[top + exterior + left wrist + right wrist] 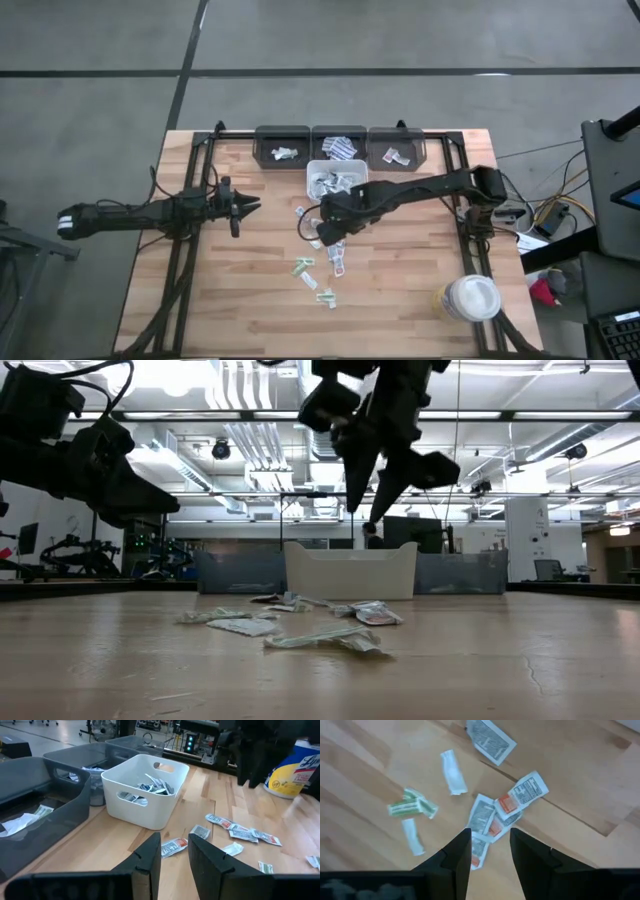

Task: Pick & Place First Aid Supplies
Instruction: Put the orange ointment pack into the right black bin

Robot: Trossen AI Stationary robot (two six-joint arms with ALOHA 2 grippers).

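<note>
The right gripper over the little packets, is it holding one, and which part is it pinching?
Nothing. The right gripper hangs above the scattered white and orange-printed flat sachets on the wooden table, jaws apart with only air between them. The left gripper holds nothing either.

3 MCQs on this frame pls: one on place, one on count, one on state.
1. Where does the right gripper hang?
A. above the loose sachets on the table
B. inside the white bin
C. over the round tub

2. How many grey bins stand in the row behind the white bin?
A. one
B. three
C. five

3. What do the right gripper's fingers hold?
A. a green sachet
B. the tub's lid
C. nothing, they stand apart and empty

Answers:
1 A: the high view has it over the scattered sachets, in front of the white bin.
2 B: three grey bins side by side in the high view.
3 C: the right wrist view shows a bare gap between the fingers, sachets lying on the wood below.
</note>
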